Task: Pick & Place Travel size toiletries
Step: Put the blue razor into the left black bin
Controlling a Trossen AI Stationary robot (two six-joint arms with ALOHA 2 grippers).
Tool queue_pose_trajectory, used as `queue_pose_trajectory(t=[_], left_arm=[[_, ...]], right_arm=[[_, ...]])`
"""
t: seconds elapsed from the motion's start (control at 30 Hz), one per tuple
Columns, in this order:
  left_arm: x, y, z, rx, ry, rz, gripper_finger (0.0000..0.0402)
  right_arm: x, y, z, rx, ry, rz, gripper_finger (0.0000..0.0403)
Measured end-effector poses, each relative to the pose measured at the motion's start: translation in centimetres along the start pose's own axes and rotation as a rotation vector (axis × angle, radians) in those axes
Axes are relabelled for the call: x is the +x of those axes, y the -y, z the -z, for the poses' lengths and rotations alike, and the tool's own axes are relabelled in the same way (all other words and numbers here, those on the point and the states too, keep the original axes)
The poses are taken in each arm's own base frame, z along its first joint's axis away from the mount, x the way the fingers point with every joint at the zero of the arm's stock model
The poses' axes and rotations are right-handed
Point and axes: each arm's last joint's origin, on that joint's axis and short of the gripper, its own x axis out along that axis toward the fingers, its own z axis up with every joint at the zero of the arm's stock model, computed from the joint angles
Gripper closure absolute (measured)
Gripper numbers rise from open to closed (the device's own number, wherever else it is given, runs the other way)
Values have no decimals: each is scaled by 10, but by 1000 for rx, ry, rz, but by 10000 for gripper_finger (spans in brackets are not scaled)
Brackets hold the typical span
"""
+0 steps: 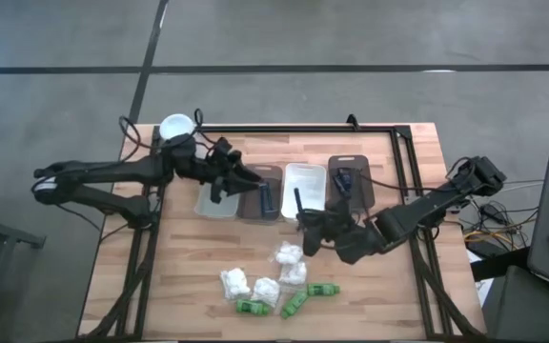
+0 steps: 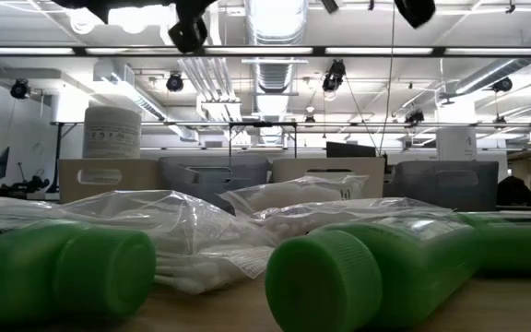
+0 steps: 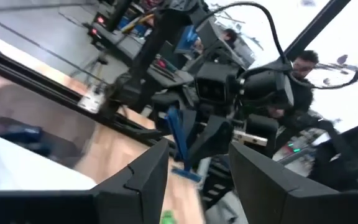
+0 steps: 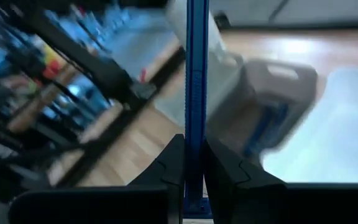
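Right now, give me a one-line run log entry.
right gripper: shut on blue razor, near trays | left gripper: open, empty, over trays | bottles, puffs: on table

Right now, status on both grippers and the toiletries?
Right gripper shut on thin blue razor, mid-table by the trays. Left gripper open, empty, above the grey tray. Green bottles and white puffs at front edge. Path clear.

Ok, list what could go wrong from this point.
1. The right tool pinches the thin blue razor only at its lower end; it stands upright, so it may pivot or slip on the way to a tray.
2. The left tool hovers open over the dark tray, close to the right tool's likely path; the arms could clash.
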Motion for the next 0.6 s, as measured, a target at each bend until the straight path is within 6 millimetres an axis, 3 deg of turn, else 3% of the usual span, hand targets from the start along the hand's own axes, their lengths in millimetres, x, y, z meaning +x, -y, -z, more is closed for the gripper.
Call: queue_pose_trajectory(t=[0.2,0.4,0.6], left_arm=[[20,2,9,-59,28,34,227],[47,14,20,-21,53,106,227],[71,13,28,43,27,75,227]], right_arm=[[1,-7,-8,28,60,-20,374],[1,-10,-8,57,75,-34,374],[1,-11,-9,54,88,-45,374]])
